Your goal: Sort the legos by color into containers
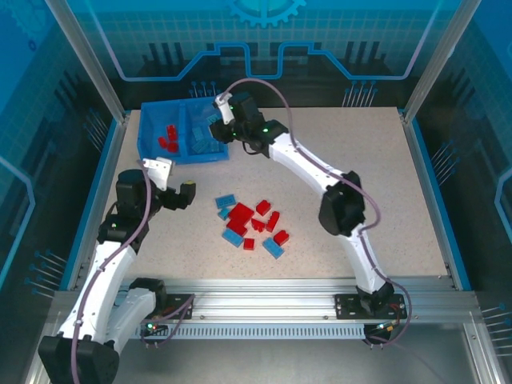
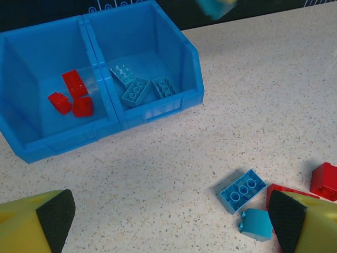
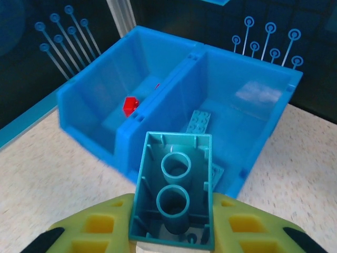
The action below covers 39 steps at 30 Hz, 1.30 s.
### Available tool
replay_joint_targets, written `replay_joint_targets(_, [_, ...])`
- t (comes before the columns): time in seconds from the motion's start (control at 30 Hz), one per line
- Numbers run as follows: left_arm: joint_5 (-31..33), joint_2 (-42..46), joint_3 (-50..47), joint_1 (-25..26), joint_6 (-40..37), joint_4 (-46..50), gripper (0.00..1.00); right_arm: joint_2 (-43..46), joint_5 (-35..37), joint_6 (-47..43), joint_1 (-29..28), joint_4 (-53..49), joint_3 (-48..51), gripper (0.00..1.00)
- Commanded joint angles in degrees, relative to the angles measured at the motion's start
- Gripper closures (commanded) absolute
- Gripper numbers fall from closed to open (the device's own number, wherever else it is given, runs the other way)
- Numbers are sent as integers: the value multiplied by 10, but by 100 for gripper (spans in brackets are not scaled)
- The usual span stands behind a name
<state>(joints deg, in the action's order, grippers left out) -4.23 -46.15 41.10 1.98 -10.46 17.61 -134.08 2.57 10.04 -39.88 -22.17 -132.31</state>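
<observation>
Up at the far left of the bench (image 1: 384, 184), the right gripper (image 1: 220, 120) hangs over the right-hand side of the blue bin (image 1: 148, 132), jaws pinching a light blue brick (image 3: 176, 195). The wrist camera looks straight into its hollow underside, two round tubes showing. Below it, the bin's two compartments sit side by side, split by the divider (image 2: 100, 68). The left one holds the red bricks (image 2: 71, 95), three of them in the left wrist view. The right one holds the light blue bricks (image 2: 139, 87), lying flat on its floor.

The left gripper (image 1: 172, 186) hovers high over the bench, jaws spread wide with nothing between them. It sits between the bin and the loose pile (image 1: 252, 224) (red and light blue mixed together, mid-bench). Closest to its right fingertip lie a light blue brick (image 2: 241, 191) and a smaller light blue one (image 2: 257, 224), with red pieces just beside them.
</observation>
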Motion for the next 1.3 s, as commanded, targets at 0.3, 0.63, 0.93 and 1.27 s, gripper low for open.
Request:
replay_joint_targets(0.3, [-5, 3, 0, -5, 27, -5, 1, -245, 40, -99, 8, 53, -298, 67])
replay_joint_targets(0.63, [8, -12, -1, -5, 31, -9, 1, -209, 38, -106, 3, 43, -304, 44])
replay_joint_targets(0.93, [71, -53, 24, -5, 93, 17, 1, 19, -56, -27, 19, -139, -132, 33])
replay_joint_targets(1.27, [68, -159, 118, 97, 318, 125, 1, 430, -117, 14, 58, -71, 462, 20])
